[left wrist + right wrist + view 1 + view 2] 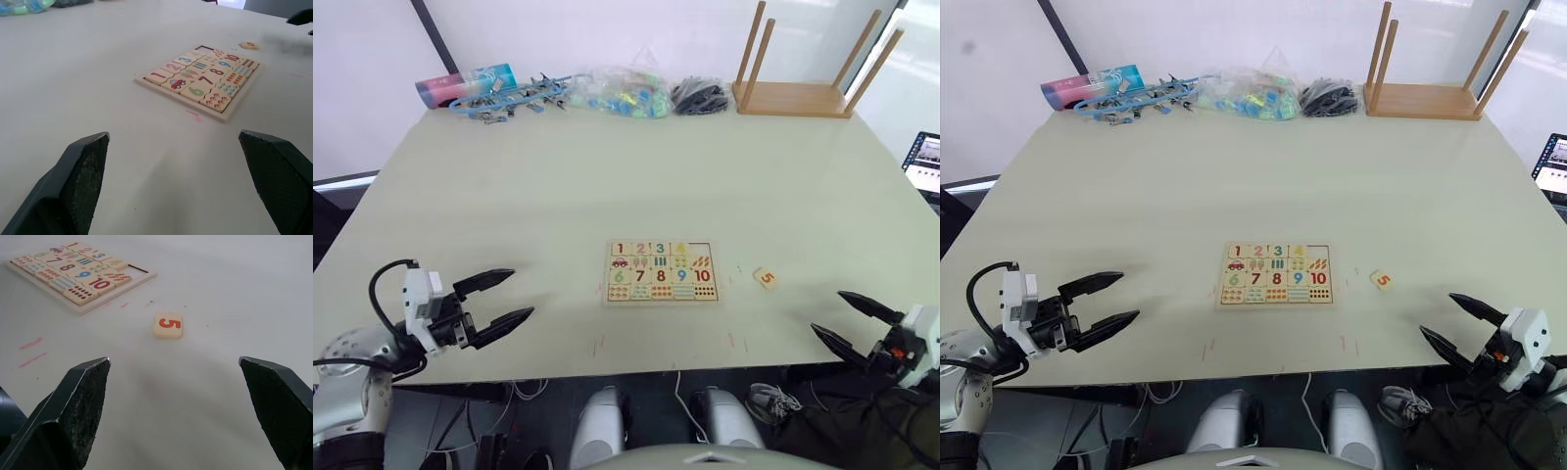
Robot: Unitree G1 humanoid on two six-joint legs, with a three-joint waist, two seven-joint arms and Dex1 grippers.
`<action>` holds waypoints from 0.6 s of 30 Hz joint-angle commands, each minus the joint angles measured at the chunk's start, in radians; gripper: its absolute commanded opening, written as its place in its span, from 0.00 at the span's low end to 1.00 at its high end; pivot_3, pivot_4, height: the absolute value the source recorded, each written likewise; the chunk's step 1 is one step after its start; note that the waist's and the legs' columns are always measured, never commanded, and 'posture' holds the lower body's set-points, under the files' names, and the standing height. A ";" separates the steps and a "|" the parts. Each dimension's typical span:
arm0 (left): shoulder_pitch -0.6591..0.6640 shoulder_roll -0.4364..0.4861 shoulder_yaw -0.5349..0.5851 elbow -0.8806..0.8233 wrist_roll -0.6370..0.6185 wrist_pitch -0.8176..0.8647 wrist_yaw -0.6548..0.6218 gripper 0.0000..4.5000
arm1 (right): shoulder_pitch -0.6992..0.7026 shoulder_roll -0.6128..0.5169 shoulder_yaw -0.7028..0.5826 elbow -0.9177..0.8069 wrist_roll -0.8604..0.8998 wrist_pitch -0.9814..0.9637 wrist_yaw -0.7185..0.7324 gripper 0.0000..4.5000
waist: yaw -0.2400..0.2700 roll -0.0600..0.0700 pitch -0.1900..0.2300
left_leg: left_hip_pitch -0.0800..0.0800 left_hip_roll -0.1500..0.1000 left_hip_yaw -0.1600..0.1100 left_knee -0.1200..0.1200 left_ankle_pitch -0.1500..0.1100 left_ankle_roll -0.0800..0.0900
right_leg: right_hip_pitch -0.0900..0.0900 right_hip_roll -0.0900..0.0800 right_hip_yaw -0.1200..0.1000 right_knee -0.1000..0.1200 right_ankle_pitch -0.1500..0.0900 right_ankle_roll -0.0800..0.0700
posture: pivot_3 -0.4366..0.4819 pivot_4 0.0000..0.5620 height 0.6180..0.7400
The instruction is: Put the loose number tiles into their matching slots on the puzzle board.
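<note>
- the puzzle board (661, 271) lies flat near the front middle of the pale table (558, 186), long axis running left to right, digits upright toward the robot.
- tiles 1 to 4 fill its top row; the slot (702, 248) at that row's right end is bare.
- the orange 5 tile (168, 325) lies loose just right of the board, slightly skewed.
- left gripper (499, 300) and right gripper (843, 321) hover spread wide, holding nothing.
- an upturned stool (798, 78) and bagged clutter (622, 93) line the far edge.
- the right wrist view shows the 5 clearly.
</note>
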 commanded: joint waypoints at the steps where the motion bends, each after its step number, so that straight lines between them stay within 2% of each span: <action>1: -0.054 0.023 -0.031 0.008 -0.004 -0.019 -0.059 1.00 | -0.033 -0.007 0.017 -0.077 0.005 0.060 -0.065 0.98 | 0.000 0.000 0.000 | 0.000 0.000 0.000 0.000 0.000 0.000 | 0.000 0.000 0.000 0.000 0.000 0.000 | 0.48 0.27 0.99; 5: -0.123 0.025 -0.067 0.024 -0.005 -0.019 -0.104 1.00 | -0.073 -0.019 0.057 -0.108 -0.046 0.118 -0.141 0.98 | 0.000 0.000 0.000 | 0.000 0.000 0.000 0.000 0.001 0.001 | 0.000 0.000 -0.001 0.000 0.000 0.000 | 0.48 0.27 0.99; 12: -0.228 0.036 -0.131 0.088 0.006 -0.039 -0.209 1.00 | -0.166 -0.052 0.149 -0.184 -0.072 0.347 -0.253 0.98 | -0.002 0.000 0.000 | -0.001 -0.001 0.000 0.000 0.003 0.005 | 0.000 0.000 -0.001 0.000 0.000 0.000 | 0.48 0.27 0.99; 18: -0.273 0.061 -0.198 0.127 -0.017 -0.078 -0.224 1.00 | -0.238 -0.072 0.229 -0.183 -0.134 0.434 -0.295 0.98 | -0.001 0.000 0.000 | -0.001 -0.001 0.000 0.000 0.003 0.005 | 0.000 0.001 -0.001 0.000 0.000 0.000 | 0.48 0.27 0.99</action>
